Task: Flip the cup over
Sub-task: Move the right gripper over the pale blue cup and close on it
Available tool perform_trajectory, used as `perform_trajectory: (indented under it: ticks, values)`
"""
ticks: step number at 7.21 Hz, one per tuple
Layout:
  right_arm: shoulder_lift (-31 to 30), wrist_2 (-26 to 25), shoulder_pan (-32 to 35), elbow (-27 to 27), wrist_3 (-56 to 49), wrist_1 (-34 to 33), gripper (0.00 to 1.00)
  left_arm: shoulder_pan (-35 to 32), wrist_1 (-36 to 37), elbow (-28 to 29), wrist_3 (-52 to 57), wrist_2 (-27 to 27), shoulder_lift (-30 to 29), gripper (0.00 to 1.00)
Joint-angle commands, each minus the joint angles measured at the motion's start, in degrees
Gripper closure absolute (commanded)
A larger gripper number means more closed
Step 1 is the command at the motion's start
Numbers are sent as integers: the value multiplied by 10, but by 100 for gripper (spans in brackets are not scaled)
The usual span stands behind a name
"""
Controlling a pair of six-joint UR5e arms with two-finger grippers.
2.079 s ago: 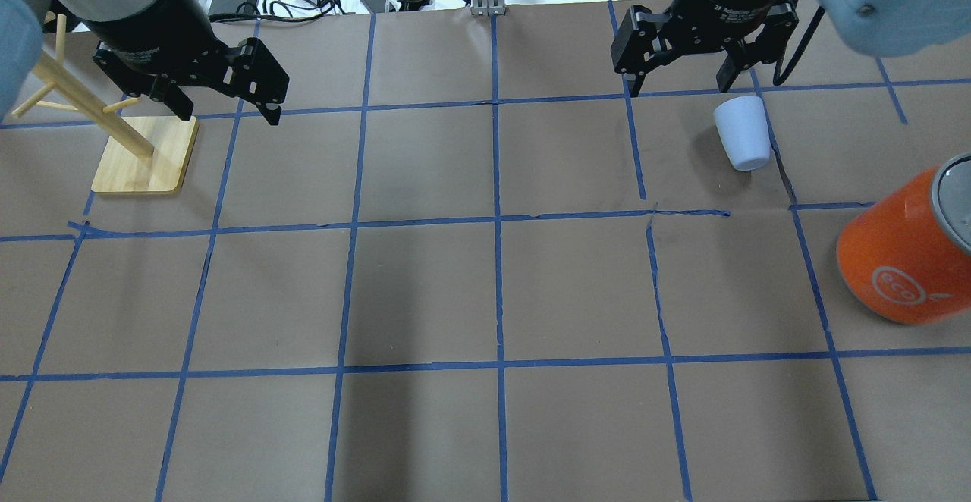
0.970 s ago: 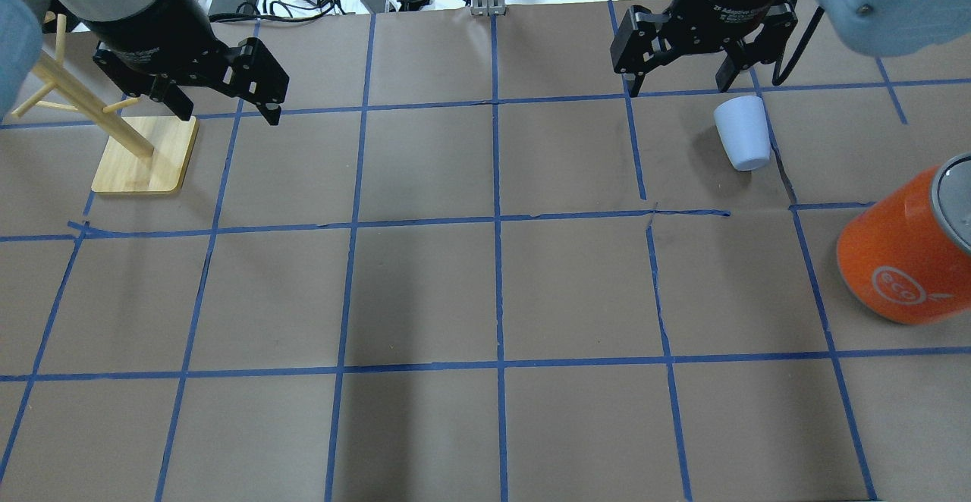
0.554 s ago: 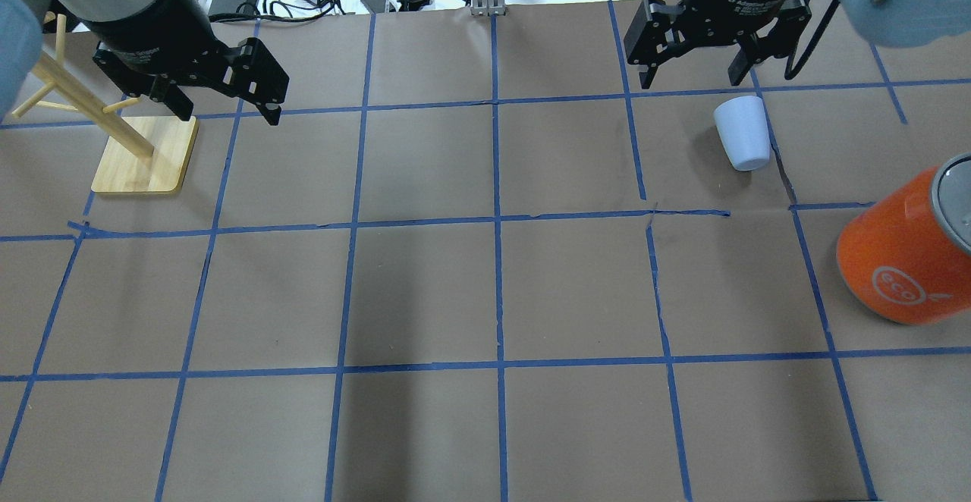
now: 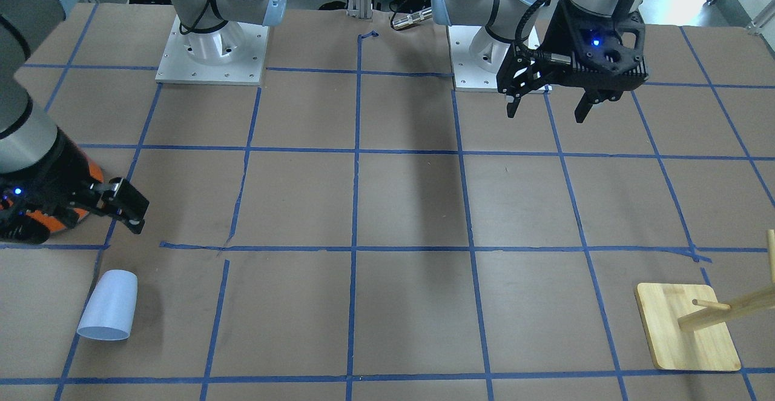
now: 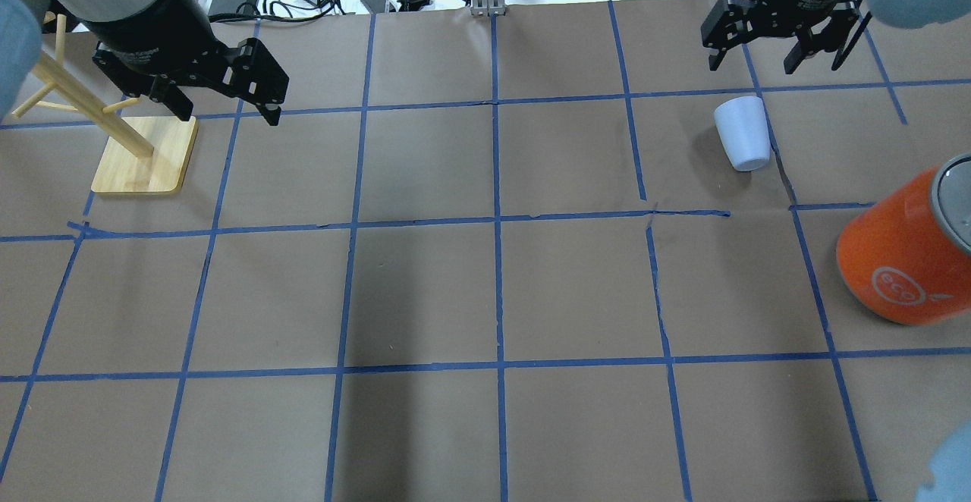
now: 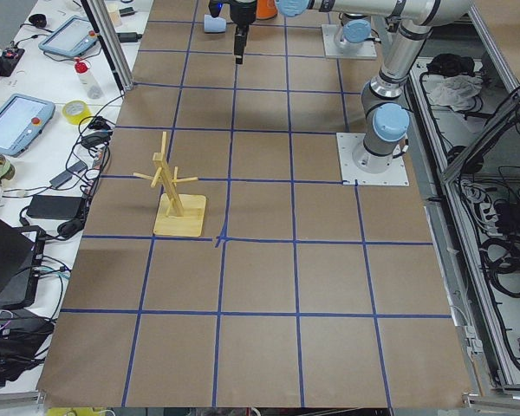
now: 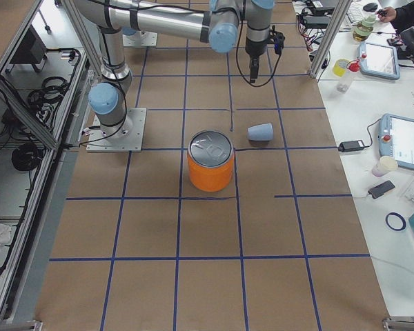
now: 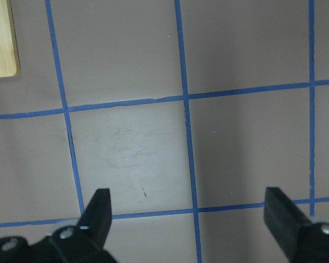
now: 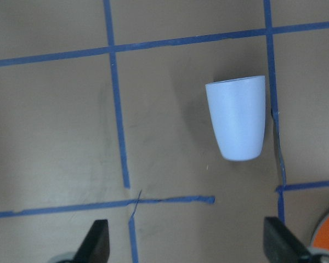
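The pale lavender-blue cup lies on its side on the brown paper at the far right, wide mouth pointing away from the robot. It also shows in the front view, the right side view and the right wrist view. My right gripper is open and empty, hovering above and on my side of the cup, apart from it; its open jaws frame the bottom of the right wrist view. My left gripper is open and empty at the far left, over bare paper.
A big orange can with a silver lid stands at the right edge, nearer the robot than the cup. A wooden peg rack stands at the far left beside the left gripper. Cables and tape rolls lie past the table's far edge.
My right gripper has moved right and farther from the robot, toward the cup, still open. The cup, the can and the left arm have not moved.
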Motion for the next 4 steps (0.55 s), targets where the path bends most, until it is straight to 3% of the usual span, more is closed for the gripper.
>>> perform_trajectory:
  ticks: [1, 4]
  values:
    - [83, -1, -31, 11, -45, -87, 0, 0, 0, 0, 0, 0, 0, 0]
    - [148, -16, -46, 117, -92, -303, 2, 0, 0, 0, 0, 0, 0, 0]
